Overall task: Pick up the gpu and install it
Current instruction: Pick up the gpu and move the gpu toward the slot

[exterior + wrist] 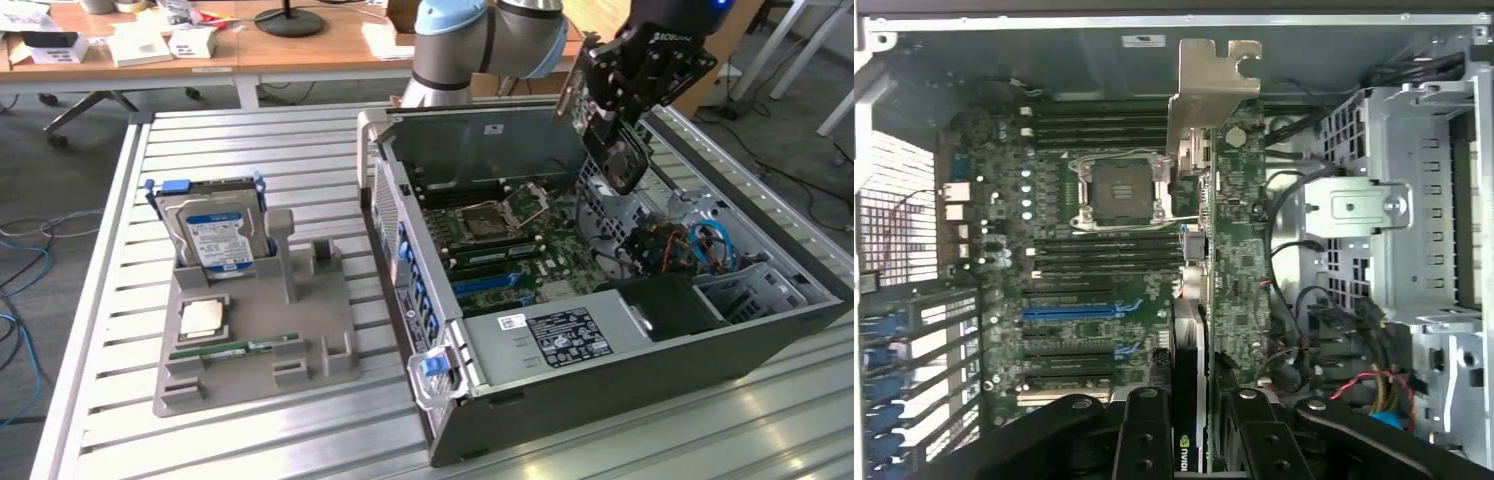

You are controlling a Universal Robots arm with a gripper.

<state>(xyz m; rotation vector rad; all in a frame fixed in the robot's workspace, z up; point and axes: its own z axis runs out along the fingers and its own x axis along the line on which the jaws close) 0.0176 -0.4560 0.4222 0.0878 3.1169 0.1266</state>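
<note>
My gripper [611, 118] hangs over the far right part of the open computer case [747, 350], shut on the gpu [618, 155]. The card is held on edge, above the motherboard [514, 250] and apart from it. In the wrist view the gpu [1239, 250] runs away from the camera as a dark green board with a silver end bracket [1212, 80] at its far end. My gripper [1194, 440] clamps it between black fingers [1144, 440]. Below it lie the CPU socket [1116, 190] and the blue expansion slots [1074, 312].
A grey parts holder [254, 340] stands at the exterior view's left on the slatted metal table [240, 135]. It carries an upright hard drive with a blue label [214, 235], a CPU [203, 318] and a RAM stick [234, 350]. Drive cages and cables [1374, 250] crowd one side of the case.
</note>
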